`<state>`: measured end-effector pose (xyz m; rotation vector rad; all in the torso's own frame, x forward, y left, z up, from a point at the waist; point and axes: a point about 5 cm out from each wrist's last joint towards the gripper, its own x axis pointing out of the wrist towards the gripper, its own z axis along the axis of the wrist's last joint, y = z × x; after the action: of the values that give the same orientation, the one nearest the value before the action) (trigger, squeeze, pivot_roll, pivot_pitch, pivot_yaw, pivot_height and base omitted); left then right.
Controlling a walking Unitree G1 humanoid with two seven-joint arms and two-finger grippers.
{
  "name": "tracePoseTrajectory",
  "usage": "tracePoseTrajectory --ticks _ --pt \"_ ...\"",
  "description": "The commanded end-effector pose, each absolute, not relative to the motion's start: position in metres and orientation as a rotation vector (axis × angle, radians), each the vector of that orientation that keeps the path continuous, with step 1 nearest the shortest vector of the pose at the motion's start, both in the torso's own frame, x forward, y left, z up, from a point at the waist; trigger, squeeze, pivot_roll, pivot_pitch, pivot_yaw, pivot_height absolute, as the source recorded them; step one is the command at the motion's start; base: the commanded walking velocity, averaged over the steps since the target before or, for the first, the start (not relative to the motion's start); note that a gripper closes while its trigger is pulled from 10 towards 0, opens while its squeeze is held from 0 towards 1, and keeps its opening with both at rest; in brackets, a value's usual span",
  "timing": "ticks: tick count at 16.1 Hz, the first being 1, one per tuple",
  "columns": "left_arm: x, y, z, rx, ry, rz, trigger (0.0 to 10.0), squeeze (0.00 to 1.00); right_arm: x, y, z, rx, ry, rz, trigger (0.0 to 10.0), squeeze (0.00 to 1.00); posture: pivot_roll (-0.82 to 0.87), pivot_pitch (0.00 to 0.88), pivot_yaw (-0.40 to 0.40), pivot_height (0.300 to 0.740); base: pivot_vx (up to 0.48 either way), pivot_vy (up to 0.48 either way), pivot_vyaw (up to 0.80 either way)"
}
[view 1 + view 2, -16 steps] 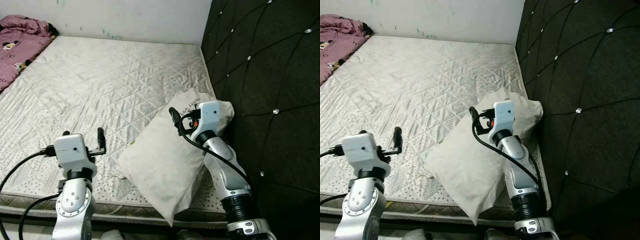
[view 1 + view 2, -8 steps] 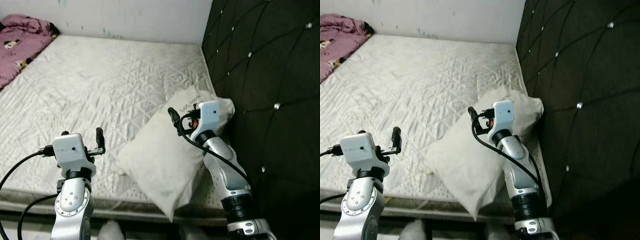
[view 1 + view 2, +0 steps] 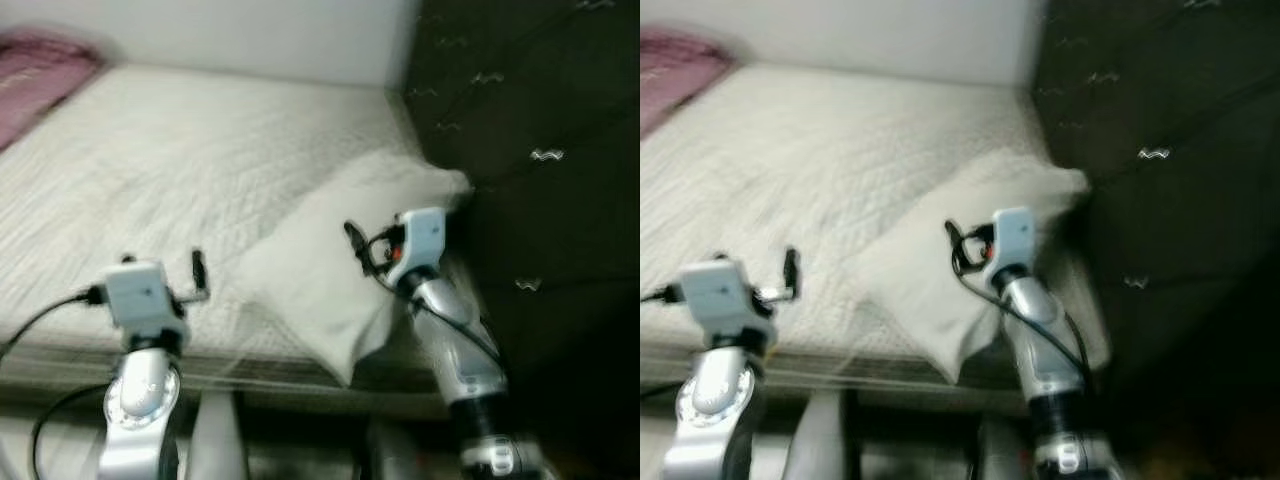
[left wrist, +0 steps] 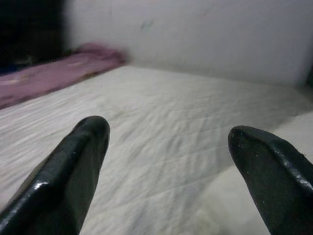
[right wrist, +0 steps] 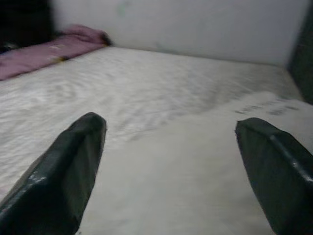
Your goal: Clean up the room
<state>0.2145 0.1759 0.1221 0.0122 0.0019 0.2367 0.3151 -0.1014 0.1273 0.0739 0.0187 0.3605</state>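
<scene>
Spread end effector (image 5: 171, 161) above pillow (image 5: 195, 166)

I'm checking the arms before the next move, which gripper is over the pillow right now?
The right gripper: it hovers open above the white pillow by the dark headboard. The left gripper, also open, is over bare mattress.

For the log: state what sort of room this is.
A bedroom, most likely: a bare quilted mattress, a white pillow against the dark tufted headboard, and pink bedding at the far corner.
</scene>
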Motion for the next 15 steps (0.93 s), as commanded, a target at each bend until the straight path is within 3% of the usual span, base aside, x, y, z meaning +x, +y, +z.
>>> tracePoseTrajectory --ticks 1,6,12,15 --pt "0.2150 0.1750 0.1185 0.016 0.025 0.233 10.0 0.00 0.3127 -0.0998 0.1233 0.077 0.036 0.369 10.0 0.00 0.01 0.000 -0.049 0.631 0.000 0.000 0.00" --pt "0.2144 0.1754 0.1179 0.011 0.028 0.234 10.0 0.00 0.3119 -0.0973 0.1220 0.067 0.041 0.381 10.0 0.00 0.01 0.000 -0.050 0.631 0.000 0.000 0.00" --pt "0.2183 0.1750 0.1230 0.021 0.012 0.233 10.0 0.00 0.3125 -0.0970 0.1233 0.066 0.042 0.388 10.0 0.00 0.01 0.010 -0.061 0.557 0.000 0.000 0.00" --pt "0.2191 0.1707 0.1257 0.075 -0.008 0.191 10.0 0.00 0.3131 -0.0965 0.1215 0.067 0.055 0.391 10.0 0.00 0.01 0.010 -0.061 0.557 0.000 0.000 0.00"
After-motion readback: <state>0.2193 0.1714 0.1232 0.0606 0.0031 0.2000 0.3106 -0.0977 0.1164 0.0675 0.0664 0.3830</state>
